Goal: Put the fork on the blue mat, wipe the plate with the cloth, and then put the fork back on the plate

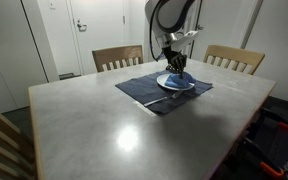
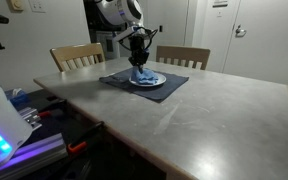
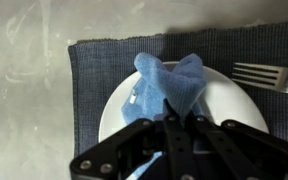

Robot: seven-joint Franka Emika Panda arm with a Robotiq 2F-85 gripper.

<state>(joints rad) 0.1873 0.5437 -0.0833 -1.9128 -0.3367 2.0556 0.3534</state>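
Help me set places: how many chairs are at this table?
3. Two chairs along the table's far side; a third, cut off, at a near corner in an exterior view. Others may be out of frame.

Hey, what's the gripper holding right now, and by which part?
The gripper is shut on the blue cloth, pinching a bunched-up fold of it over the white plate.

On the mat (image 3: 94, 70): cloth (image 3: 169, 85) on plate (image 3: 229, 105), fork (image 3: 269, 76) beside plate.
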